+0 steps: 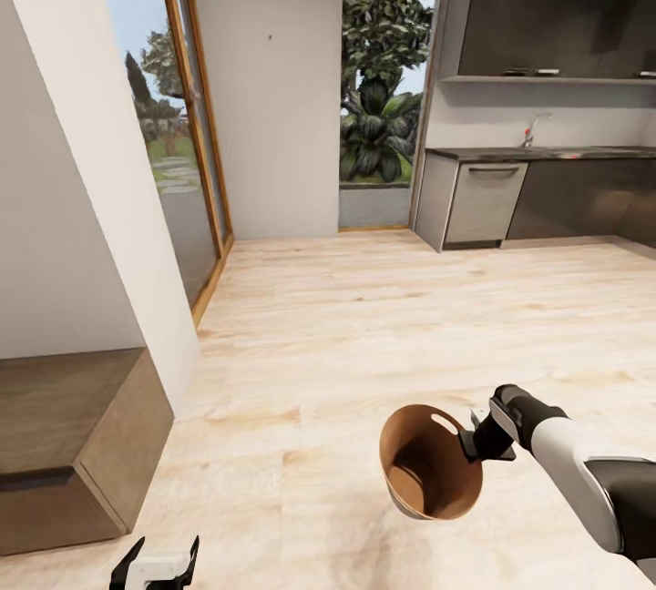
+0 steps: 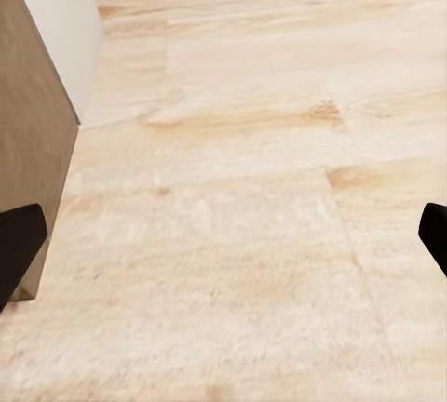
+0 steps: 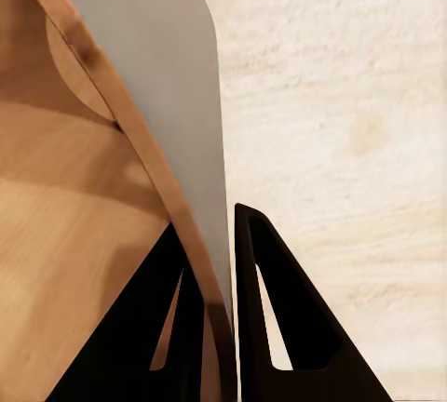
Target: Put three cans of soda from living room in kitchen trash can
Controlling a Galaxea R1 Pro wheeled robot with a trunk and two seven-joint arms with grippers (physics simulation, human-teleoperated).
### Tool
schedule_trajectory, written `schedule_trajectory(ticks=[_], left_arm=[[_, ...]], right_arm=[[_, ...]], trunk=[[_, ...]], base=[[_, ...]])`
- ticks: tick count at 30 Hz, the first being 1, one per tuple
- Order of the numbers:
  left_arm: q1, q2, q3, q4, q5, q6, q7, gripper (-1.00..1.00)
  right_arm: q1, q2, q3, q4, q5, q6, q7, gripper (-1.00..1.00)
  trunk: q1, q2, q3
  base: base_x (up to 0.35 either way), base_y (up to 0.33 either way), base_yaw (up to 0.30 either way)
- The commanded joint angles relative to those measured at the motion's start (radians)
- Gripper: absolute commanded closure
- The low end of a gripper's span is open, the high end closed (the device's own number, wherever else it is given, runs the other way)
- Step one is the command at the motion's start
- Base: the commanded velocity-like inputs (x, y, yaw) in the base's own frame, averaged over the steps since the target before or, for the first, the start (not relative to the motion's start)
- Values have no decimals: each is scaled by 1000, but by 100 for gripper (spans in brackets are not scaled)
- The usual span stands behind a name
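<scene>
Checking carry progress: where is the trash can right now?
Head view, lower right: the trash can hangs above the wood floor, its rim pinched by the right gripper.

Pale wood floor [image 1: 364, 326] spreads under and ahead of the right pincer [image 1: 474, 441], carrying a low brown cabinet [image 1: 73, 444] off its left and grey kitchen cabinets [image 1: 483, 203] far ahead.

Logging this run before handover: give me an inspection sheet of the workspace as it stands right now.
Surface: pale wood floor.
Job's things: bin held off the floor, tilted, inside looks empty; cans nothing seen.
Clutter: nothing seen.
Hands: right hand pinches the bin's rim, one finger outside, one inside; left hand open, empty.
Cables: nothing seen.
Surroundings: kitchen counter with tap ahead, glass door, low wooden bench.
</scene>
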Motion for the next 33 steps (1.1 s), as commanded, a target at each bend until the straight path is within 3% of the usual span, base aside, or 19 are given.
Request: schedule_trajectory(ticks=[1, 26, 33], left_arm=[[0, 0, 0, 0, 0, 0, 0, -100], [0, 0, 0, 1, 0, -1, 0, -100], [0, 0, 0, 1, 1, -1, 0, -100]], right_arm=[[3, 3, -16, 0, -19, 2, 4, 100], [65, 38, -10, 8, -12, 8, -1, 100], [83, 48, -11, 7, 34, 5, -4, 100]], trunk=[[-4, 7, 3], [-100, 182, 82], [-127, 231, 104]], base=[[0, 0, 0], [0, 0, 0], [0, 0, 0]])
